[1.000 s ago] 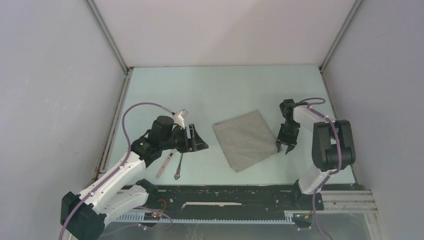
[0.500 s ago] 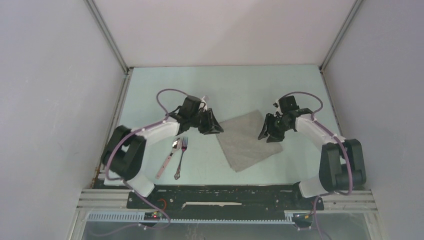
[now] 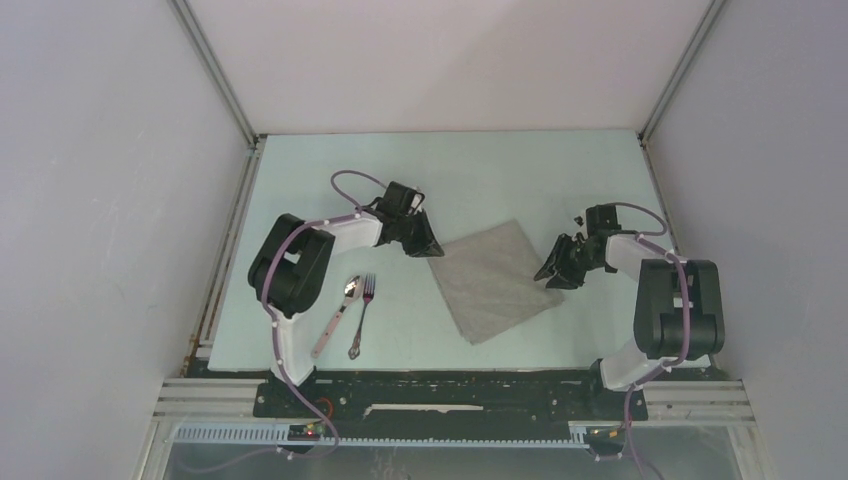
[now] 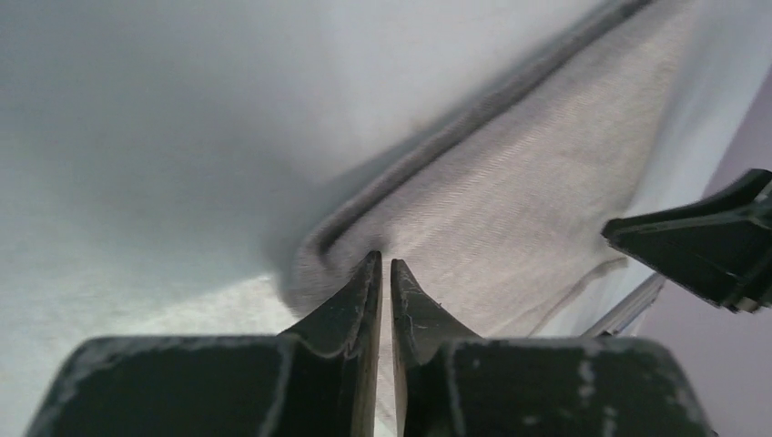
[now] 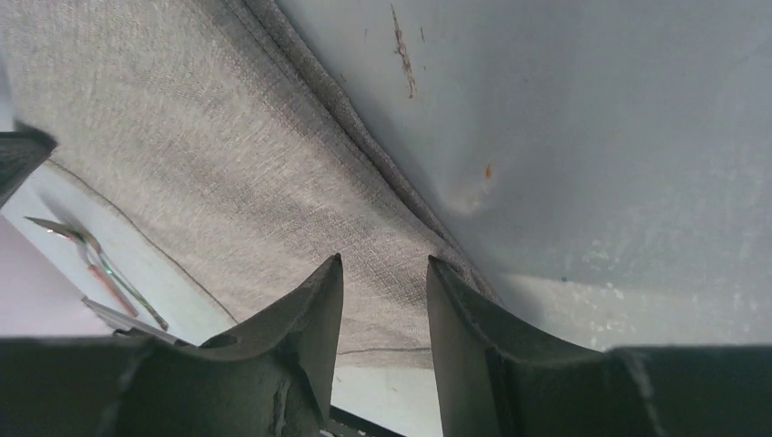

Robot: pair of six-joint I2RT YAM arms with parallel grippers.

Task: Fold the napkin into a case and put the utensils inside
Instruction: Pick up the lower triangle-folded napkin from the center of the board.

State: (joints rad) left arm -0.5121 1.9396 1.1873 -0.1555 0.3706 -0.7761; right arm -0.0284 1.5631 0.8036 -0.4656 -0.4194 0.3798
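Napkin (image 4: 510,200) corner vanishes behind left pincer (image 4: 383,262) tips; possibly pinched, unclear.

A pale green table (image 3: 450,170) carries a grey square napkin (image 3: 493,280), turned like a diamond near the middle. Toward the near left corner, a pink-handled spoon (image 3: 338,315) and a metal fork (image 3: 362,315) lie side by side, apart from the napkin.

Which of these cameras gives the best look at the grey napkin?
The top external view: it shows nearly the whole napkin lying flat as a tilted square, all but the left corner visible. The left wrist view shows much of the napkin and a hemmed edge, close up. The right wrist view shows part of the weave and one edge.
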